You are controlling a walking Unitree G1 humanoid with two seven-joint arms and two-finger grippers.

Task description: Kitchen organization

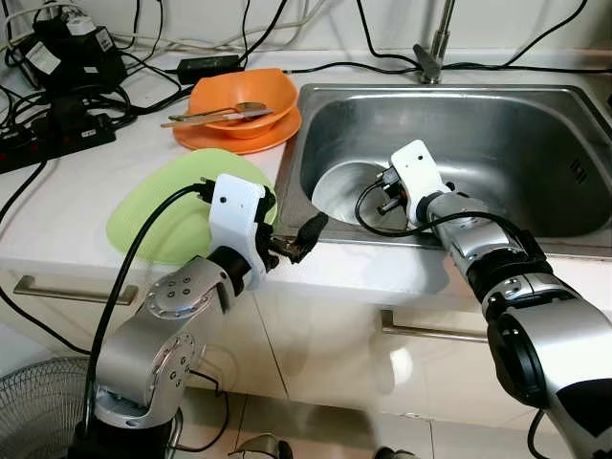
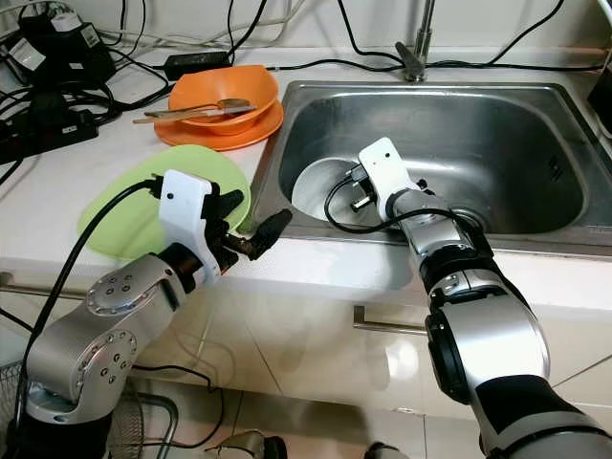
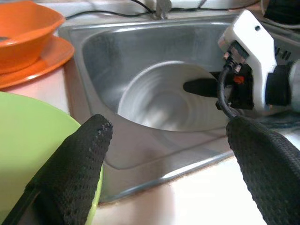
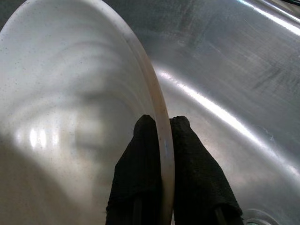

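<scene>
Right hand was clamped on rim of white plate, one finger each side, inside sink at centre of frame. Plate leaned against sink's left wall, rim edge-on to hand; lift path probably up and left toward tabletop. Left hand hovered open over sink's front-left edge, beside green plate. Orange bowl w/ utensils sat upper left. Plate's underside hidden.

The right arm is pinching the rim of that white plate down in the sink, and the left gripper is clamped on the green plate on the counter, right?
Not quite. The left gripper is open and holds nothing; it hovers beside the green plate, as the left wrist view shows. The right gripper does pinch the white plate's rim in the sink.
</scene>
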